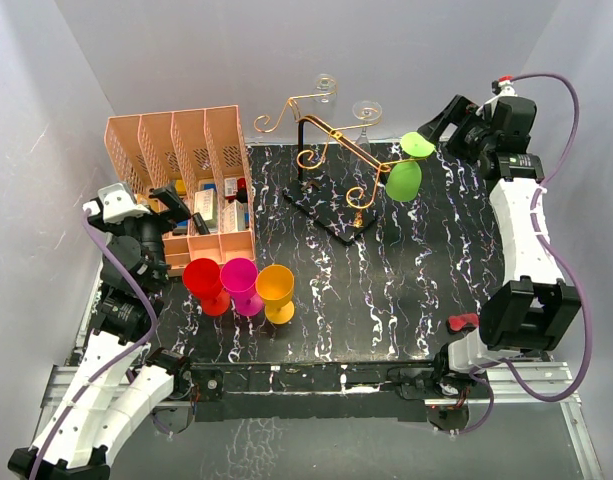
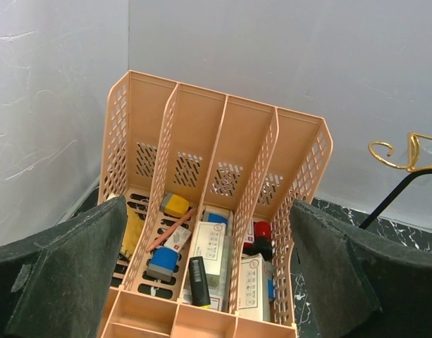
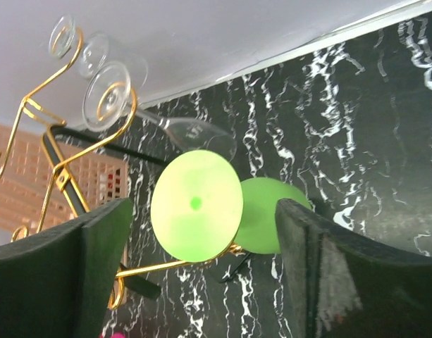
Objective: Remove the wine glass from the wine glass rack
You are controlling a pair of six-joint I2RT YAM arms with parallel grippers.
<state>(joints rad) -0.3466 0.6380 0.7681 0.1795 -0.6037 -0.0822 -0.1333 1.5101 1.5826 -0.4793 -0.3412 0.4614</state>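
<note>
The wine glass rack [image 1: 326, 140] is gold wire on a black post with a flat black base [image 1: 331, 215], at the back middle of the table. A green wine glass [image 1: 406, 175] hangs upside down at the end of its right arm. In the right wrist view its round foot [image 3: 196, 204] rests on the gold wire [image 3: 152, 267] and its bowl [image 3: 268, 215] hangs behind. My right gripper [image 1: 441, 125] is open; in the right wrist view [image 3: 205, 239] its fingers stand either side of the foot, apart from it. My left gripper [image 1: 171, 205] is open and empty by the organiser.
A clear glass [image 3: 106, 98] hangs on the rack's upper arm. The peach file organiser [image 1: 181, 165] with small items stands at the back left, in front of my left gripper [image 2: 208, 211]. Red [image 1: 203, 283], pink [image 1: 241, 283] and orange [image 1: 276, 290] cups stand near the front left.
</note>
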